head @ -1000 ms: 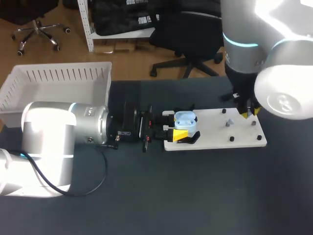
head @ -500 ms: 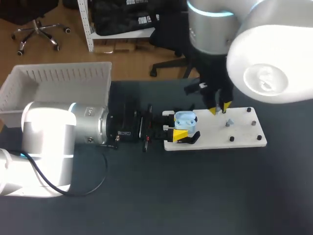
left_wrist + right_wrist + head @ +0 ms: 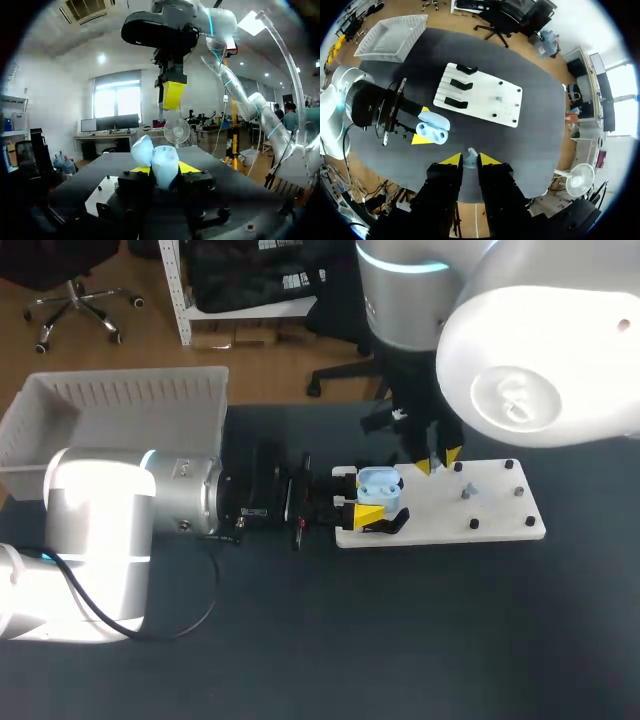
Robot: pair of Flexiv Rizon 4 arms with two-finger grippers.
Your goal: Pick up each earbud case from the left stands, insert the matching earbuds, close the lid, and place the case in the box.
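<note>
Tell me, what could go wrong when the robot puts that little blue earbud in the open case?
1. The right gripper holds the tiny earbud just at its fingertips, so it might slip and drop.
2. The open case in the left gripper sits off to the earbud's side, so a push now could miss the slot or hit the lid.

open pale-blue case (image 3: 379, 486); perhaps 1 earbud (image 3: 471, 158) above
</note>
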